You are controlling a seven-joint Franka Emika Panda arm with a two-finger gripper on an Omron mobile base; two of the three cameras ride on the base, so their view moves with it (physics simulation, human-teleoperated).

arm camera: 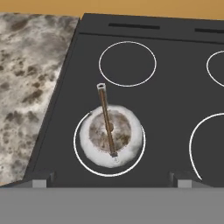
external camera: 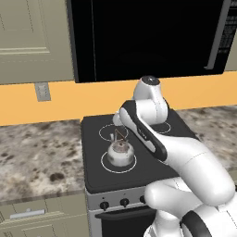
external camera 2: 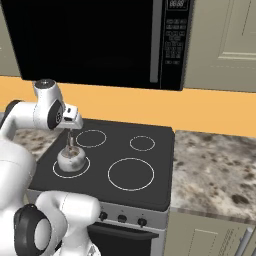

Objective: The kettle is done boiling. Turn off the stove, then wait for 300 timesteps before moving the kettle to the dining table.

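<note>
On the stove's (external camera: pixel 139 157) front-left ring sits the kettle (arm camera: pixel 110 135), my claw (arm camera: pixel 109 178) spread wide above it. Looks rigid, slick, probably light; I'd pinch that thin wire handle (arm camera: pixel 106 118).

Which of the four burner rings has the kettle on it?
The front-left ring, nearest the knobs on the stove's left side. The kettle sits inside it; the other three rings are bare.
</note>
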